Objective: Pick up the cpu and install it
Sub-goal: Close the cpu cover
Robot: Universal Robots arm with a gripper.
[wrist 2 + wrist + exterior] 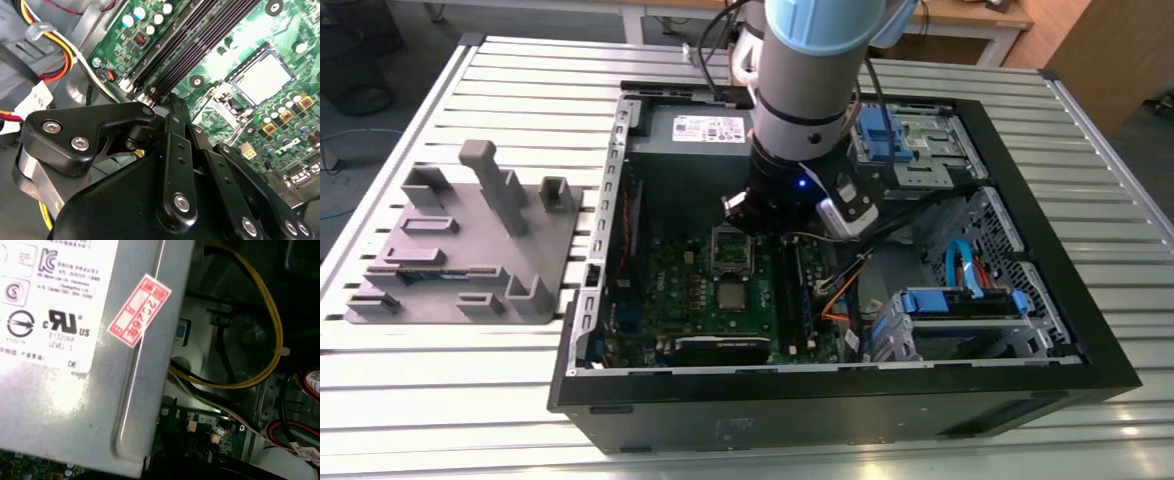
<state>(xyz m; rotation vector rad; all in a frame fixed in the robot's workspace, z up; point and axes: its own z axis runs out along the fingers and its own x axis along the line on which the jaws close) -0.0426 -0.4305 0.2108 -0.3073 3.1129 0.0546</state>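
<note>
Exterior view: you have the arm reaching down into an open black steel computer case (1067, 300), with the gripper (761, 212) hanging over the green motherboard (660, 300), at the end of the motherboard farthest from the camera. The cpu (731, 296), a small flat square with a dull silvery top and a thin pale rim, lies flat near the middle of the motherboard. It is just beside the rectangular silver socket frame (730, 250) and apart from the gripper. A grey matte plastic fixture (460, 250), blocky with upright posts, stands outside the case, well apart from the motherboard towards the exterior view's left. Second wrist view: the gripper (172, 107) shows as black, smooth, bolted linkage bars above the motherboard (120, 45). You cannot tell from this how far the claw is open, or whether it has hold of anything. The cpu (262, 77) reads as a bright pale square on the motherboard, next to the long black memory slots (200, 42). First wrist view: a grey sheet-metal power supply (140, 405) with a red-and-white sticker (140, 310) sits over the motherboard's edge. A glossy yellow cable (272, 340) loops beside it.
</note>
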